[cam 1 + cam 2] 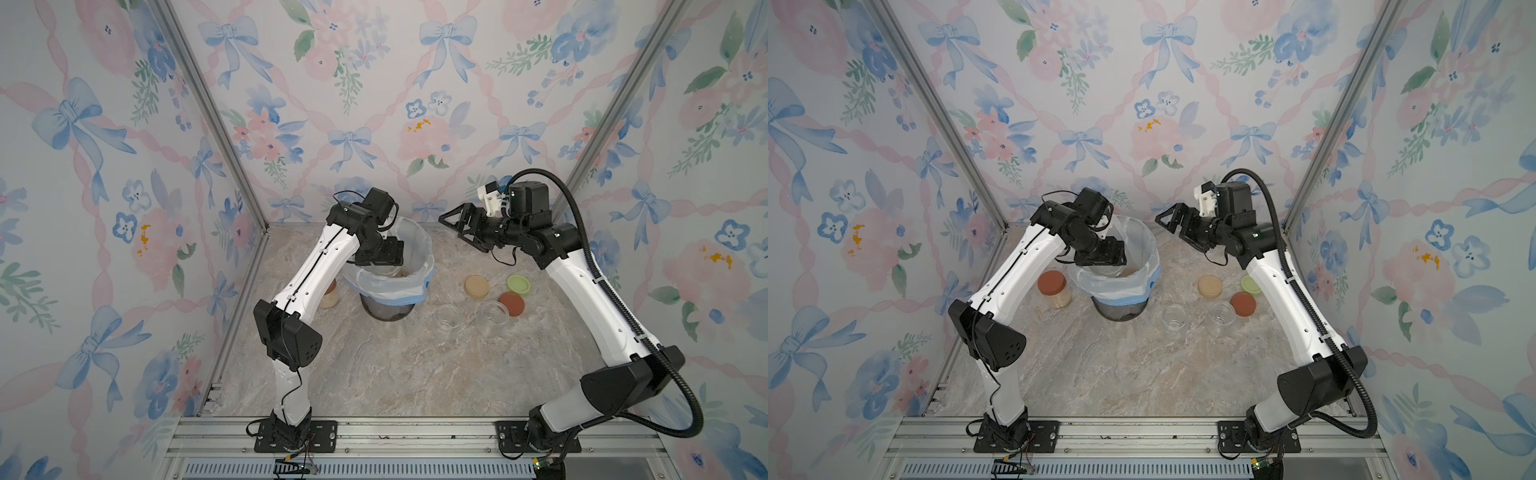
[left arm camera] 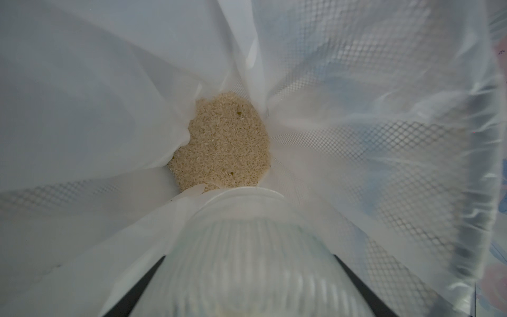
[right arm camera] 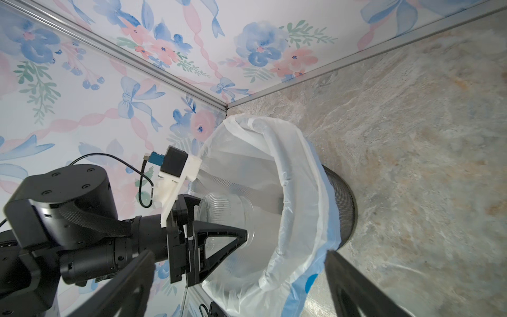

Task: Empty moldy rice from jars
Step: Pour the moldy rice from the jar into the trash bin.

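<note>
Aluminium rails (image 1: 415,432) front marble-look tabletop (image 1: 395,365), floral walls (image 1: 353,104); left claw (image 3: 222,218) pinches a jar (image 2: 247,241), right claw (image 1: 449,227) spread.

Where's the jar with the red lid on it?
In a top view, the red-lidded jar stands on the table on the robot's left side, between the left arm and the lined bin.

The space is being enclosed on three sides by wallpapered walls (image 1: 374,83), on which blue bows, pink ribbons and pink and blue flowers are being shown on a pale ground. The back corners are being marked by slanting aluminium posts (image 1: 214,112). The floor is being formed by a marble-patterned surface (image 1: 395,374) in beige and grey, over which soft, even light is being cast. Its near edge is being bordered by a silver metal rail (image 1: 415,431) and a slotted grille (image 1: 374,469).
</note>
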